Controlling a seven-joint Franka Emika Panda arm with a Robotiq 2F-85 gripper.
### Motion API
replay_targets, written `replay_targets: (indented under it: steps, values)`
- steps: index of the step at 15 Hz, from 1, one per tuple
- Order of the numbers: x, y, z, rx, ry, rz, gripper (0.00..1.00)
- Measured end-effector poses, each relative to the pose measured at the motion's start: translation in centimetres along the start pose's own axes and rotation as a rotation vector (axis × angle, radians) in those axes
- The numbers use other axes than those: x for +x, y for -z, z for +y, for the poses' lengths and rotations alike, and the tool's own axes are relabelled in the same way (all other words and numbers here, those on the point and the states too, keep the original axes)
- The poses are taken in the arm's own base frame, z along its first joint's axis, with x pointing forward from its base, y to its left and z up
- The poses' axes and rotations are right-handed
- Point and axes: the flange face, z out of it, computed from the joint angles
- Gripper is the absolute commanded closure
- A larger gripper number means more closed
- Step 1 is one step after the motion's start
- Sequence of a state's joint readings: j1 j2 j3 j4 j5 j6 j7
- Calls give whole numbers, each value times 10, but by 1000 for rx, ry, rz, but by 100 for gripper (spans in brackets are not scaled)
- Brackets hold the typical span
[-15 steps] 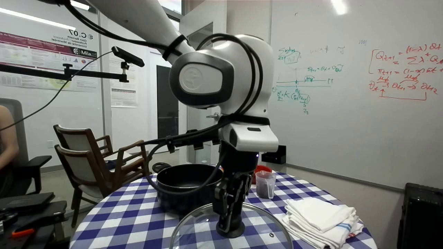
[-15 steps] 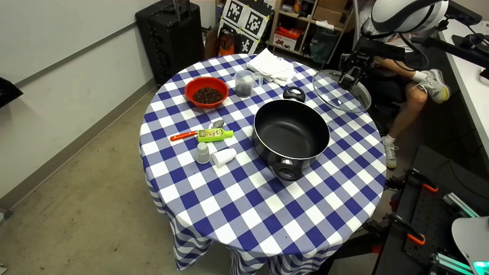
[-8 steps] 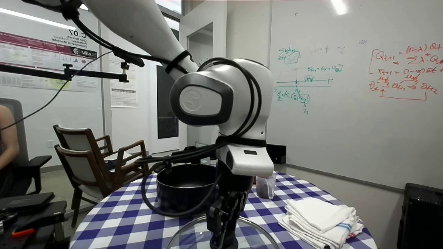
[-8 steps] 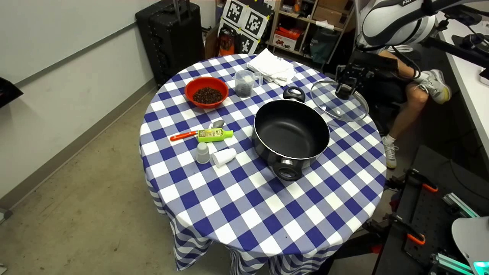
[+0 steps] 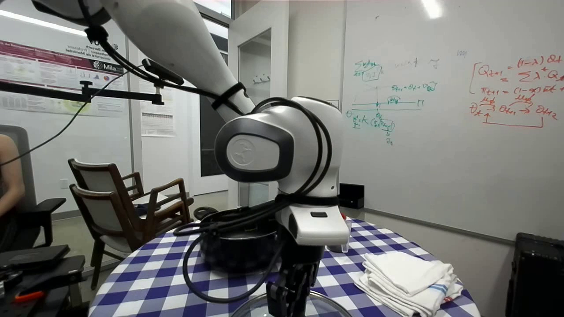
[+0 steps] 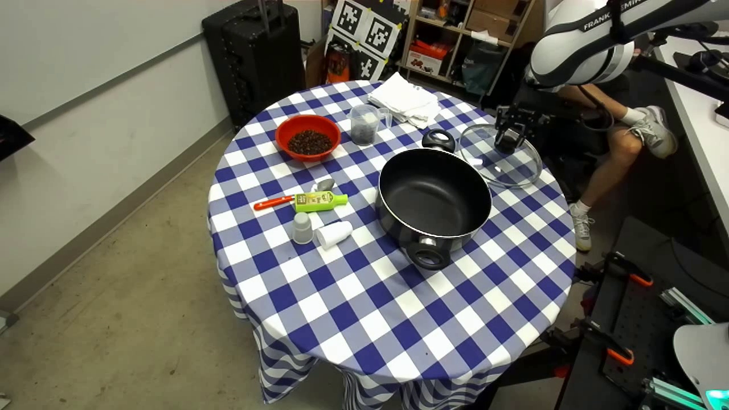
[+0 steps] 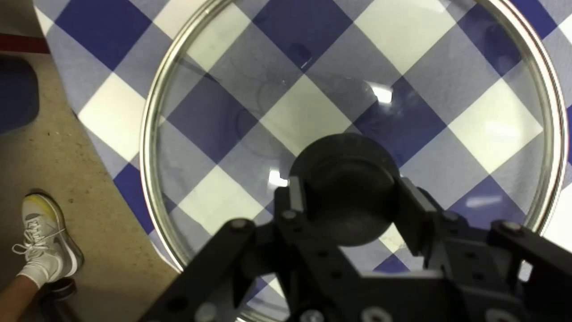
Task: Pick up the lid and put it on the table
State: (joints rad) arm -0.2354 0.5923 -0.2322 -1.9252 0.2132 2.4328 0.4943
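Note:
The lid is clear glass with a metal rim and a black knob. It lies nearly level by the edge of the table, which has a blue-and-white checkered cloth. My gripper is shut on the knob, one finger on each side. The lid also shows in the wrist view, over the cloth; I cannot tell whether its rim touches it. In an exterior view the lid is partly cut off by the lower edge. The dark two-handled pot stands uncovered beside the lid.
White folded towels, a measuring cup and a red bowl with dark beans stand on the far side. A green bottle, a red-handled utensil, a grey shaker and a white cup lie or stand beyond the pot. A person's leg is near the table edge.
My gripper has come down with the lid held by its knob. The lid has gone from tilted in the air to nearly level, at or just above the cloth.

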Motion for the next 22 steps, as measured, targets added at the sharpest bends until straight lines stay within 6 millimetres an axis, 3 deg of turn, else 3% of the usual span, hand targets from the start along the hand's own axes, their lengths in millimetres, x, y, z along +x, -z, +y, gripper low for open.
replay_targets:
  steps: [2,3,7,11,14,19,22]
  values:
    - [-1,-5,-1,0,0,1,75]
    - [-1,-6,-1,0,0,1,33]
    - [-1,-5,-2,4,-1,1,3]
    - [-4,-1,-7,15,4,1,0]
    - [-17,15,-19,37,44,-4,0]
    - [-81,80,-47,96,279,-36,0]
    - [-130,123,-48,122,442,-22,0]
